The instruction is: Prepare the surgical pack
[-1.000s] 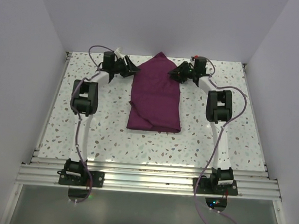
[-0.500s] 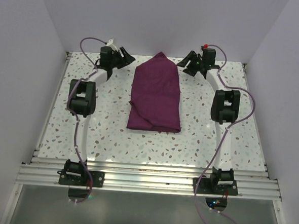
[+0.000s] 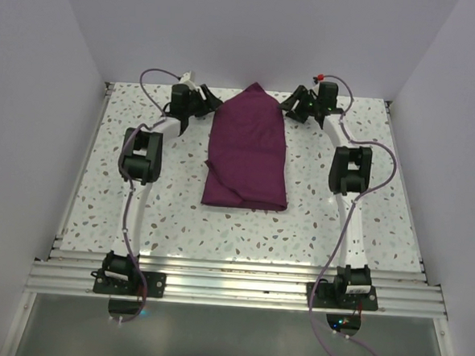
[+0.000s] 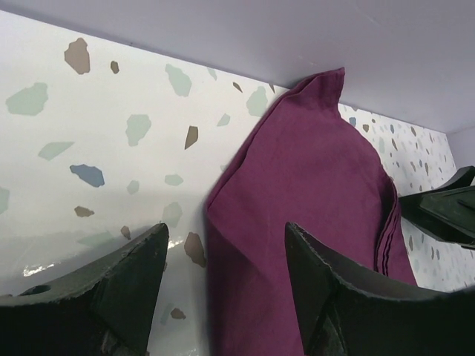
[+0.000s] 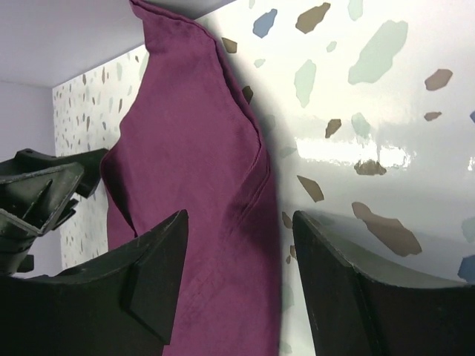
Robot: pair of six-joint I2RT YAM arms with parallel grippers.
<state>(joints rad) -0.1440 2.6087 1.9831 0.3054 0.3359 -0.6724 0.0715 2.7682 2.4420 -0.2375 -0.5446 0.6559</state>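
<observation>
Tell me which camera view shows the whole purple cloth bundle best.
The top external view: the purple cloth bundle lies there complete, from its near edge to its pointed far tip. Each wrist view shows only its far part with the tip; the near end is cut off.

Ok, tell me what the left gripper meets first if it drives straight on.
The left gripper would likely meet the purple cloth at its side edge, just ahead between its open jaws. Height above the table is unclear, so it might skim over.
</observation>
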